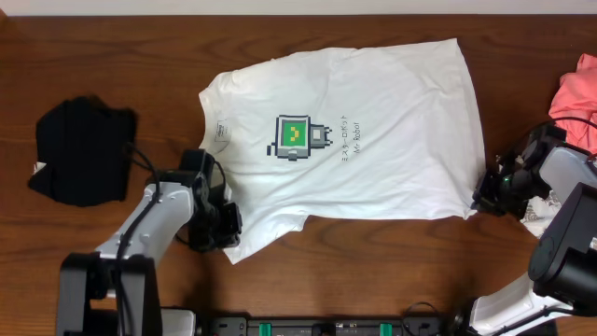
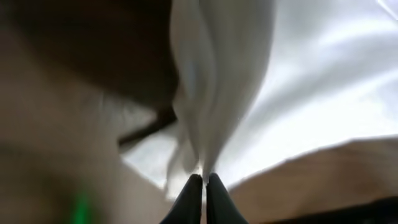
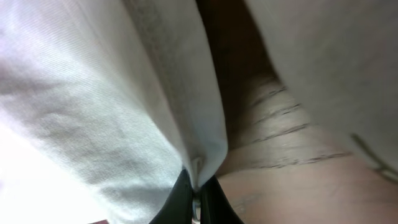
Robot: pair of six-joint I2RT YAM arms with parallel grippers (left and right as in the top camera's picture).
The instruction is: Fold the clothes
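A white T-shirt (image 1: 373,131) with a green-and-black pixel-robot print lies spread flat across the middle of the table, collar to the left. My left gripper (image 1: 227,227) is at the shirt's near left corner, by the sleeve, shut on a pinch of white cloth (image 2: 211,93) that bunches up between the fingers. At the shirt's near right hem corner, my right gripper (image 1: 482,198) is likewise shut, with a fold of the white fabric (image 3: 155,106) nipped between its black fingers. A black garment (image 1: 82,151) lies crumpled at the far left.
A pink garment (image 1: 576,93) sits at the right edge of the table, with a patterned white cloth (image 1: 536,222) under the right arm. The wooden table (image 1: 112,56) is bare around the shirt.
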